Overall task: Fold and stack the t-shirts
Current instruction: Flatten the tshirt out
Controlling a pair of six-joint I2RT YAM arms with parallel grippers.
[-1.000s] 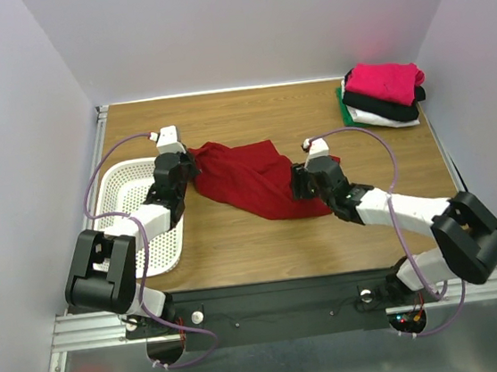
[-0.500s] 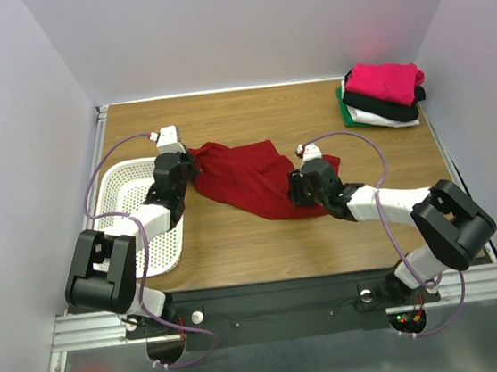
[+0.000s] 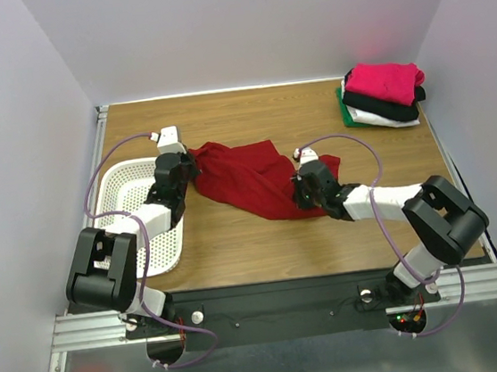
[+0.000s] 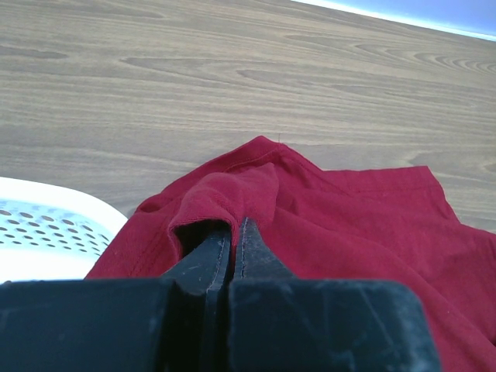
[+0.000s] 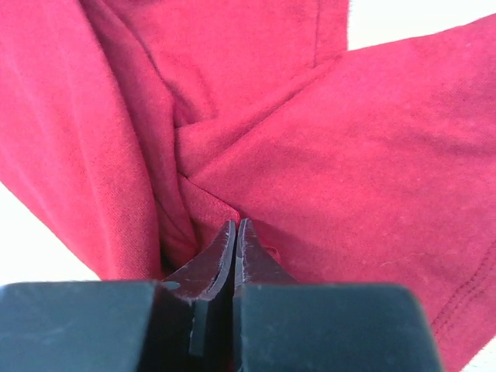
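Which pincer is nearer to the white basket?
Left. The left pincer, shut on the dark red t-shirt, is just past the right rim of the white basket; the right pincer pinches the shirt's opposite side, farther right.

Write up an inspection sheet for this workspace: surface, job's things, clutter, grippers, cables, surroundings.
Surface: wooden table, bare wood in front of the arms.
Job's things: dark red t-shirt lies crumpled mid-table, stretched between both grippers; folded stack sits in the far right corner, pink on top, then black, white and green.
Clutter: white basket at the left edge, partly under the left arm.
Grippers: left gripper is shut on the shirt's left edge; right gripper is shut on a fold at the shirt's right side.
Cables: a purple cable loops over each arm; no snag seen.
Surroundings: plain pale walls on three sides.
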